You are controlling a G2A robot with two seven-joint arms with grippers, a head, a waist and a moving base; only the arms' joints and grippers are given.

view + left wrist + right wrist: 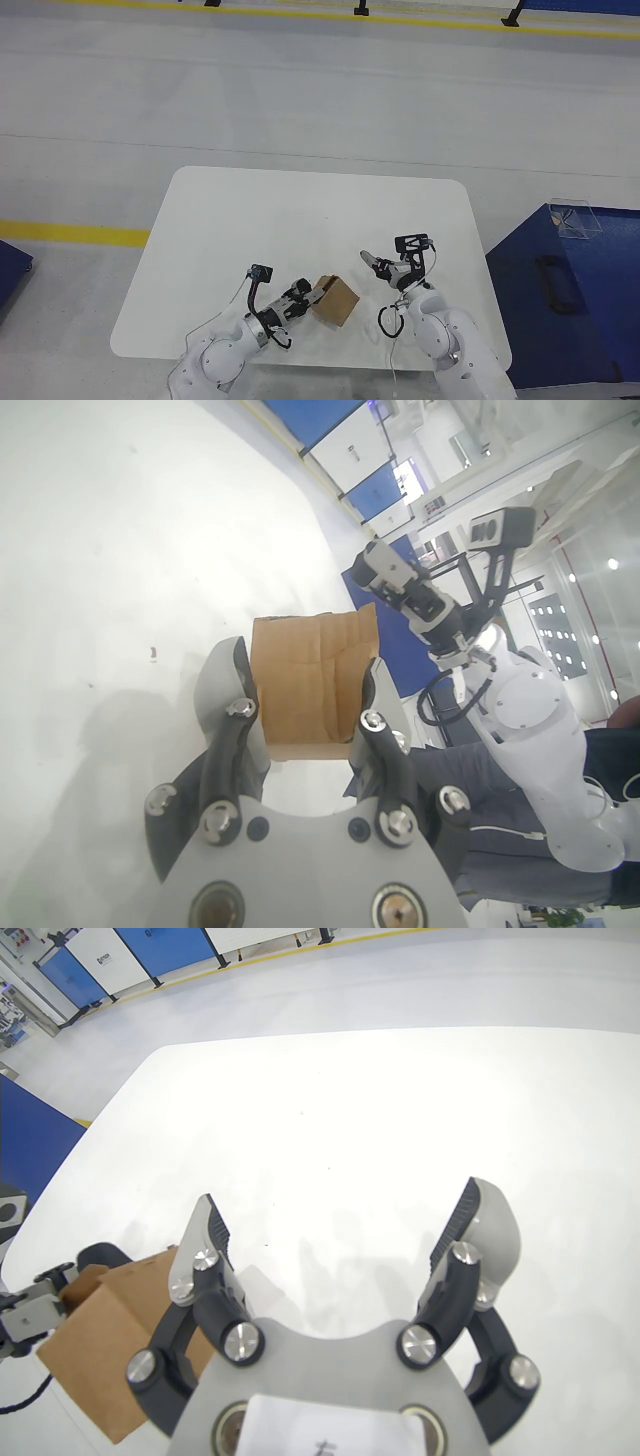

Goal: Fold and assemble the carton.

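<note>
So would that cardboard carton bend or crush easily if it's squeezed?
Probably, somewhat: the carton wall gripped in the left pincer shows creases, so it likely flexes. It looks thin and hollow, so probably light. Flat sides: unlikely to roll.

I see the carton [337, 299] held above the table [300, 210] near its front edge — left gripper [309, 292] clasping its left side, right gripper [370, 259] just right of it, apart.

The carton [310, 670] is matt, creased cardboard (ragged at its edge); the table [300, 210] is smooth white.
</note>
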